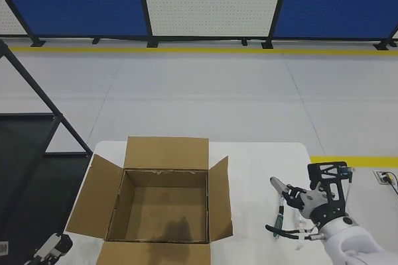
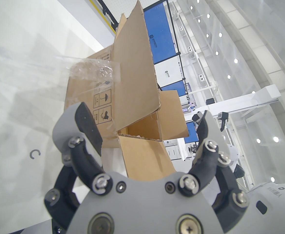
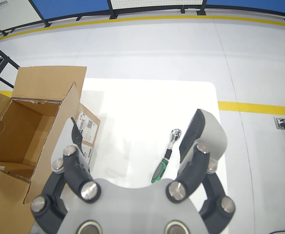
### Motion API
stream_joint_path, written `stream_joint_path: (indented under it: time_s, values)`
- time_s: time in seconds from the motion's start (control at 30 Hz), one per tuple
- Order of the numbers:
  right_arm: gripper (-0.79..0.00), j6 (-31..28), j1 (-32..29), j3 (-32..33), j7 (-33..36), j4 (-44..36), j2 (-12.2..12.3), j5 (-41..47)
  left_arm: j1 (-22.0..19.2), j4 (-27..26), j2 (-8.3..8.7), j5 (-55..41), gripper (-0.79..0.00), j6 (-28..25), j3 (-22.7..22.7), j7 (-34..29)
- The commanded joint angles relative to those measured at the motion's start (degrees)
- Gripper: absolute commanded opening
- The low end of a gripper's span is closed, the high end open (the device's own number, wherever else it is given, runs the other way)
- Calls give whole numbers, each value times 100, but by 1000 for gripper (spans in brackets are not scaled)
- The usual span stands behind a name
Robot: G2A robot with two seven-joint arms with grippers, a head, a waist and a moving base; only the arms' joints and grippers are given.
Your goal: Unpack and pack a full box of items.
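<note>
An open cardboard box [image 1: 166, 199] stands on the left half of the white table [image 1: 259, 165], all flaps folded out and its bare floor showing. A ratchet wrench [image 3: 165, 157] with a green and black handle lies on the table right of the box, seen also as the wrench [image 1: 278, 217] in the top view. My right gripper [image 3: 132, 132] hovers open above the table, the wrench just inside one finger [image 3: 193, 132]. My left gripper [image 2: 145, 127] is open and holds nothing, low beside the box [image 2: 132, 74] at its outer left side.
A black metal rack [image 1: 26, 132] stands left of the table. A strip of clear tape [image 2: 93, 71] hangs off the box wall. Blue and white panels line the back, and a power outlet [image 1: 383, 177] with a cable lies on the floor at right.
</note>
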Motion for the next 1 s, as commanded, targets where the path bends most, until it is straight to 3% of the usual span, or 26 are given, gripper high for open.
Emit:
stream_joint_path:
  time_s: [0.0,0.2,0.4,0.77,0.87,0.97]
  values:
    - [0,-207,-115,-69,-46,15,19,15,0,0,0,0,0,0,0,0]
    - [0,-766,-168,-24,1,-30,70,817,0,0,0,0,0,0,0,0]
    - [0,-1188,-398,538,668,-30,178,1181,0,0,0,0,0,0,0,0]
    - [0,-989,-200,1160,1030,967,321,1508,0,0,0,0,0,0,0,0]
    - [0,-600,-73,1212,1024,1062,357,1038,0,0,0,0,0,0,0,0]
    - [0,-600,-73,1212,1024,1062,357,1038,0,0,0,0,0,0,0,0]
